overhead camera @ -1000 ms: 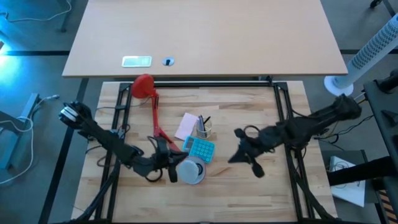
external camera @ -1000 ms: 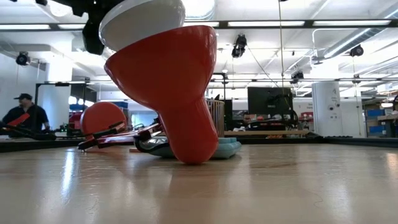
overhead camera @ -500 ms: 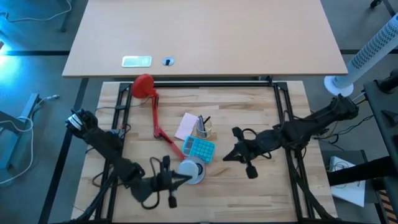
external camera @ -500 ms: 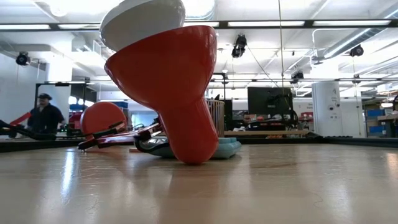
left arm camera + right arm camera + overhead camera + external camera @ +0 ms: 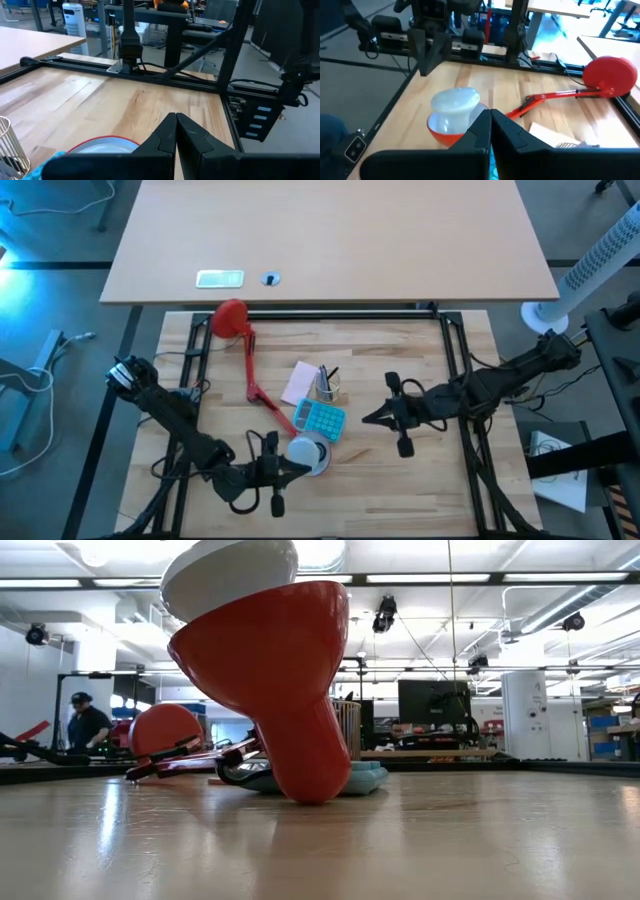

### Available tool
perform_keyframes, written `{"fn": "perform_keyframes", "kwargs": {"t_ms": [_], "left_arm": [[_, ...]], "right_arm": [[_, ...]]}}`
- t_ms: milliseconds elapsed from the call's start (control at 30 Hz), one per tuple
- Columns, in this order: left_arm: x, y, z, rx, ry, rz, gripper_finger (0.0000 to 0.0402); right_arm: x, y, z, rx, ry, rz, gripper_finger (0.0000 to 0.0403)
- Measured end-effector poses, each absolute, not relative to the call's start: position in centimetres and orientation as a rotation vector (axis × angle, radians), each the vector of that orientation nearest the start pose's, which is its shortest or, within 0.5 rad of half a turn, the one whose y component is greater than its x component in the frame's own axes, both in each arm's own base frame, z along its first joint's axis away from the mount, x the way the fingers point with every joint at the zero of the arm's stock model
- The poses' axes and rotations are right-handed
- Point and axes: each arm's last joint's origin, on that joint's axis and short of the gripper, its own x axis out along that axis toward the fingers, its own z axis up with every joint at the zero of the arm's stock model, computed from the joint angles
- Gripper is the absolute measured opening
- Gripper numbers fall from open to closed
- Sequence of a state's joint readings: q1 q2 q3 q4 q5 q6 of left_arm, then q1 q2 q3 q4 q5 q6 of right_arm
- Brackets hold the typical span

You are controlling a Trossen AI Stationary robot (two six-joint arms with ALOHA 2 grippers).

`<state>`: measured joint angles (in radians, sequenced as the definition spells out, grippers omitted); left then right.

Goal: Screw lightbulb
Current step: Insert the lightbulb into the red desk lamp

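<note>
Two dark hands (image 5: 298, 469) (image 5: 368, 419), both clenched on nothing, flank smooth white domed lightbulb (image 5: 455, 100) in glossy red shade (image 5: 275, 670).

The tabletop (image 5: 420, 480) is pale planked wood with a soft sheen, the lamp shade (image 5: 275, 670) is glossy red plastic, the lightbulb (image 5: 456, 100) in it is smooth matt white, and the frame (image 5: 330, 313) looks like matt black metal.

Count: one lightbulb (image 5: 455, 98), one red lamp (image 5: 247, 368), one calculator (image 5: 323, 420), one wire cup (image 5: 327, 387), two grippers.
</note>
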<state>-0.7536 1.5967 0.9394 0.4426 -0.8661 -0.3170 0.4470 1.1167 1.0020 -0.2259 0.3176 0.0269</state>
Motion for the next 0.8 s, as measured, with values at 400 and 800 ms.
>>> {"fn": "perform_keyframes", "kwargs": {"t_ms": [400,800], "left_arm": [[26.5,-22.8,23.1,-0.100,0.177,0.074,0.0000],[22.7,-25.6,22.6,-0.065,0.221,-0.023,0.0000]], "right_arm": [[26.1,11.3,31.9,-0.108,0.274,0.075,0.0000],[30.4,13.2,29.5,-0.033,0.303,-0.009,0.0000]]}}
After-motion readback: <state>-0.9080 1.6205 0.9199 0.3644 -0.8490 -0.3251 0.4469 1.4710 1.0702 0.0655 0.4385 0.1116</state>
